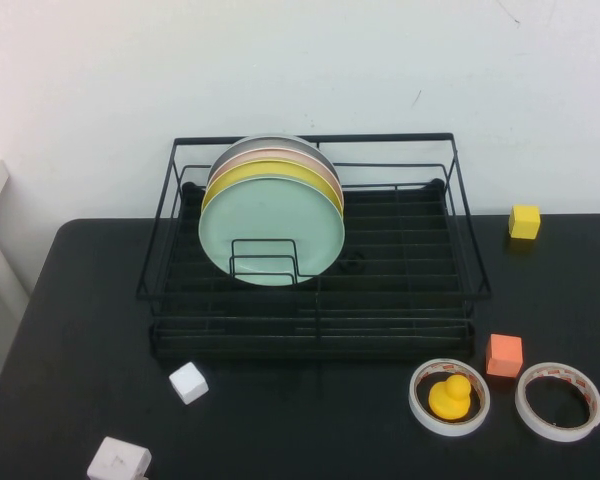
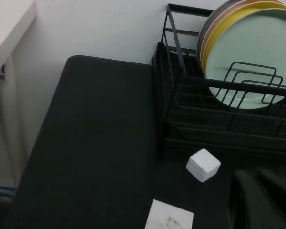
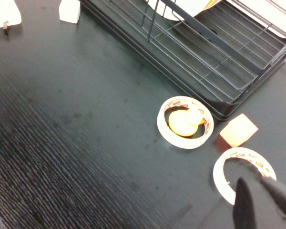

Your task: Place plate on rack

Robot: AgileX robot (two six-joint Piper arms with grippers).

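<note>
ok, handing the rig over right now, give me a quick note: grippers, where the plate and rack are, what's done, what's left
Left gripper: shut, empty, over the table's near left part, high up and short of the white cube.
Right gripper: shut, empty, over the near right part, high up and short of the empty tape ring.
Plate: mint green, standing on edge in the rack, frontmost of the stack, ahead of the yellow plate, behind the small wire dividers.
Done: the plate looks placed; neither arm is touching it.
Left: apparently nothing beyond checking that it sits steady.
</note>
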